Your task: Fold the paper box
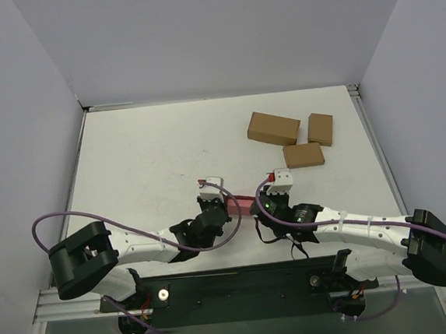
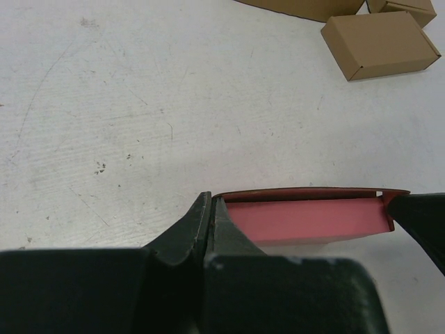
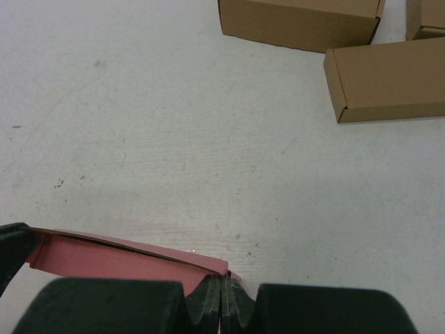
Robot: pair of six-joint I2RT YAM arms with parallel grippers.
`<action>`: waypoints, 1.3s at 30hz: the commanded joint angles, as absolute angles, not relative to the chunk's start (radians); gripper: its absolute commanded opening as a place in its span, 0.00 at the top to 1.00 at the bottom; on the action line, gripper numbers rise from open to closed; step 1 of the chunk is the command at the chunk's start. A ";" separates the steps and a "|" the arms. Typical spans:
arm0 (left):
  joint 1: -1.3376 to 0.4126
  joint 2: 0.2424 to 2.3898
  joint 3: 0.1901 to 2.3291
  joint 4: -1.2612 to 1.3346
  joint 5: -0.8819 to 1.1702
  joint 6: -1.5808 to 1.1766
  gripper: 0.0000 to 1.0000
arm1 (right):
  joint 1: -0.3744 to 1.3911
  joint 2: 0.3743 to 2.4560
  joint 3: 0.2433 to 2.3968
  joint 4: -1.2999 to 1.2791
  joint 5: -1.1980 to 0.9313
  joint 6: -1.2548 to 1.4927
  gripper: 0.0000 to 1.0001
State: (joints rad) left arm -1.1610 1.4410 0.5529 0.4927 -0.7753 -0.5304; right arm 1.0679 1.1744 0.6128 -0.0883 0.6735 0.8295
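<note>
Top view: the pink box [image 1: 244, 204] is near the middle of the table [image 1: 144, 154], well in front of the arm bases. It spans the gap between the left gripper [image 1: 225, 203] and the right gripper [image 1: 259, 203], while three brown boxes [image 1: 303, 155] sit well apart at 1 to 2 o'clock. Left wrist view: the left gripper [image 2: 211, 207] has its fingers pressed together on the near end of the pink box [image 2: 306, 219], which runs off toward 3 o'clock. There a dark finger of the right gripper [image 2: 423, 214] meets its far end. A long wall stands up, its top edge slightly bowed, and a brown box [image 2: 379, 43] shows at 1 o'clock. Right wrist view: the right gripper [image 3: 222, 287] is likewise closed, pinching the other end of the pink box [image 3: 104, 254], which stretches toward 9 o'clock to the left gripper's finger [image 3: 10, 245]. The brown boxes [image 3: 389, 80] are at 1 o'clock. Whether the card touches the table cannot be told. Judged step: mid-fold – both ends are held while the walls are being set, and the box is not yet closed. The next move likely calls for one steady grip while the other lets go and re-grips a flap – gently, since thin card buckles easily.
</note>
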 commanded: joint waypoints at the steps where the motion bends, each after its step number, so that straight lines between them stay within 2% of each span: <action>1: -1.193 1.462 0.499 0.483 -0.706 -0.522 1.00 | 1.081 1.203 0.580 -0.172 0.614 0.851 1.00; 18: -1.244 1.563 0.387 0.727 -0.744 -0.420 1.00 | 1.083 1.204 0.568 -0.169 0.627 0.861 1.00; 36: -1.313 1.661 0.325 0.831 -0.842 -0.376 1.00 | 1.098 1.157 0.561 -0.270 0.675 0.925 1.00; 39: -1.313 1.658 0.339 0.807 -0.848 -0.350 1.00 | 1.095 1.114 0.595 -0.328 0.669 0.922 0.88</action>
State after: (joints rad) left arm -1.2911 1.6051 0.3782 1.0393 -0.9371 -0.3801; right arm 1.0893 1.1522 0.5819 -0.1234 0.7021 0.9092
